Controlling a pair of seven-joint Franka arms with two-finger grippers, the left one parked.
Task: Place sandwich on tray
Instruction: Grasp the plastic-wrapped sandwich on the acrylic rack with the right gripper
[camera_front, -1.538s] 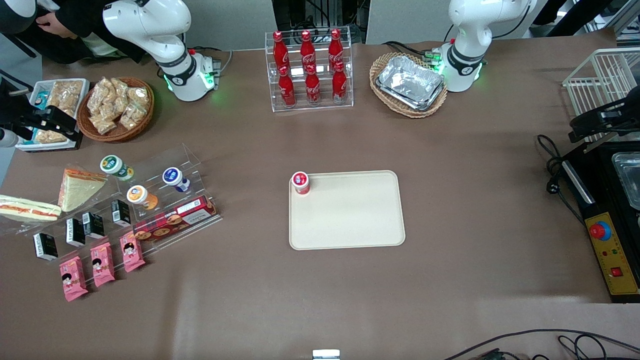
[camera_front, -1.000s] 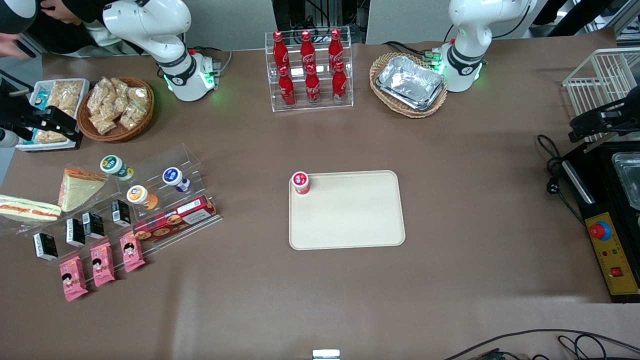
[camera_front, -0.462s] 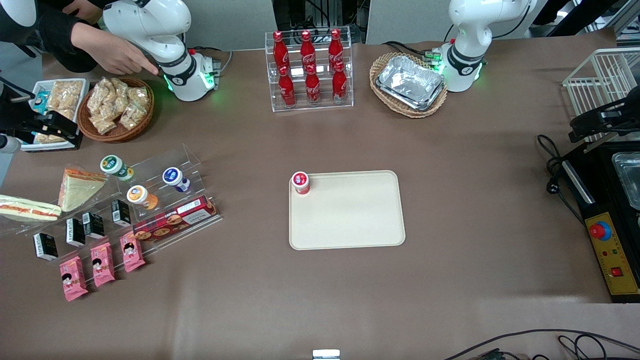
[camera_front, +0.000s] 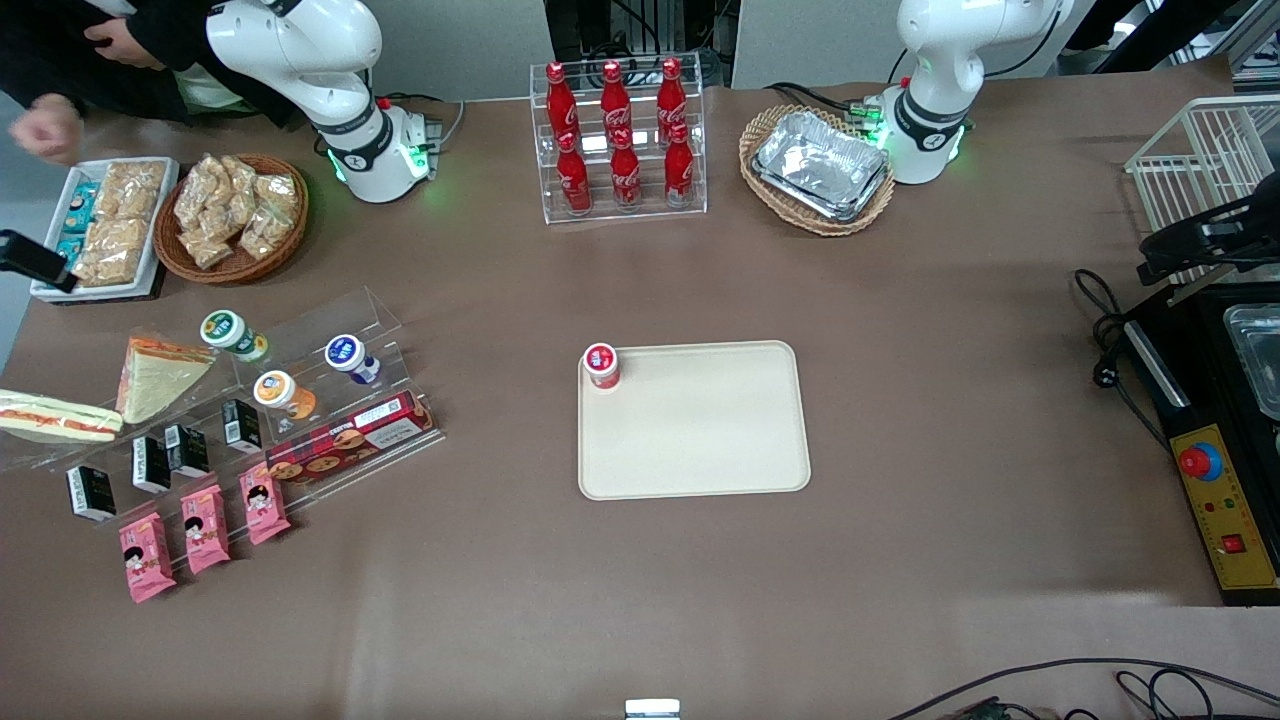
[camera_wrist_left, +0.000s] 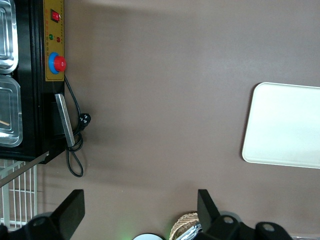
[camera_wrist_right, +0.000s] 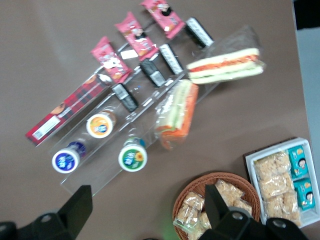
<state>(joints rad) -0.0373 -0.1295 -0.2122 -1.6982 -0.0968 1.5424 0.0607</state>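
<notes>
The sandwich (camera_front: 55, 420) (camera_wrist_right: 226, 65) lies side-on at the working arm's end of the table, two pale slices with a red-orange stripe, in clear wrap. The cream tray (camera_front: 700, 440) (camera_wrist_left: 290, 125) sits mid-table with a red-capped bottle (camera_front: 601, 365) standing in one corner. My gripper (camera_wrist_right: 147, 196) is open and holds nothing. It hangs high over bare table between the wicker snack basket (camera_wrist_right: 220, 205) and the clear rack, well apart from the sandwich. In the front view only a black part of the gripper (camera_front: 35, 262) shows at the picture's edge.
A triangular sandwich (camera_front: 155, 375) leans beside the sandwich. The clear rack (camera_front: 300, 380) holds small bottles, black cartons, a biscuit box and pink packets. Cola bottles (camera_front: 617, 140), a foil-tray basket (camera_front: 818, 168) and a white snack tray (camera_front: 105, 225) stand farther back. A person's hand (camera_front: 45, 130) hovers near it.
My gripper has pulled away from over the white snack tray toward the picture's edge, leaving little of it in the front view. A person's hand reached toward the white robot arm by the snack basket, then drew back.
</notes>
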